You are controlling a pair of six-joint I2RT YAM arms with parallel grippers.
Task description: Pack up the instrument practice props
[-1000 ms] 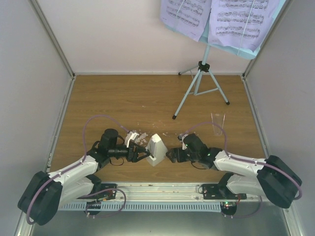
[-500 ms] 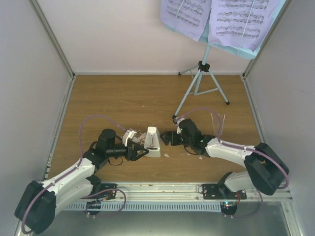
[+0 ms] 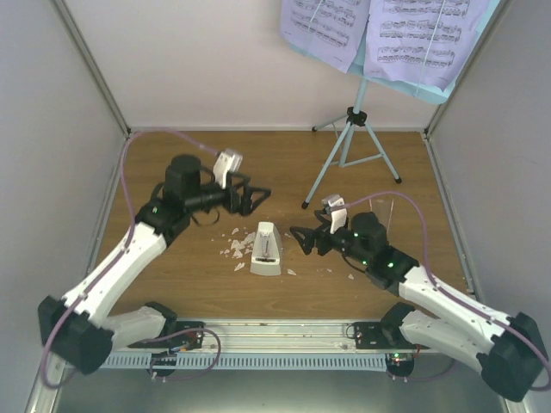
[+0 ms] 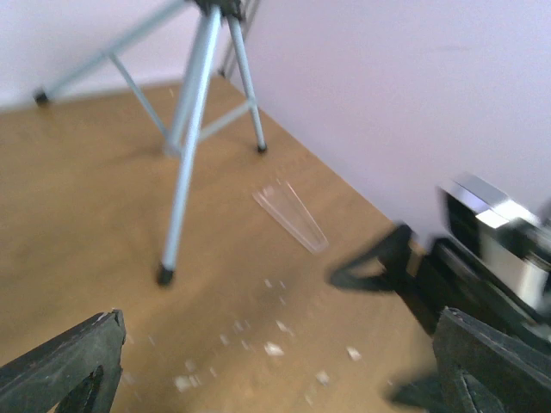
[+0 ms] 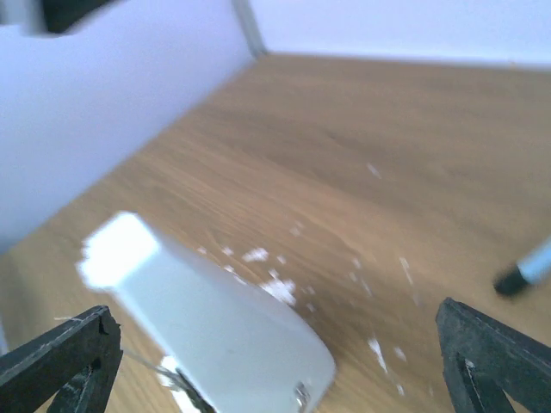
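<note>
Wooden counter (image 3: 172, 284): metronome (image 3: 266, 249) toward near edge; right gripper (image 3: 301, 240) beside it, left gripper (image 3: 255, 196) beyond, both spread, empty, backing away after letting go.

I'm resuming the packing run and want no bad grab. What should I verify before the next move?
1. The metronome upright, touched by neither pincer: ok.
2. The left pincer open and empty: ok.
3. The right pincer open, empty, beside the metronome: ok.
4. Sheet music packed: not ok, it hangs on the music stand.
5. Grasp spot clean: not ok, white crumbs lie beside the metronome.
6. Packing container: cannot tell, none in view.
</note>
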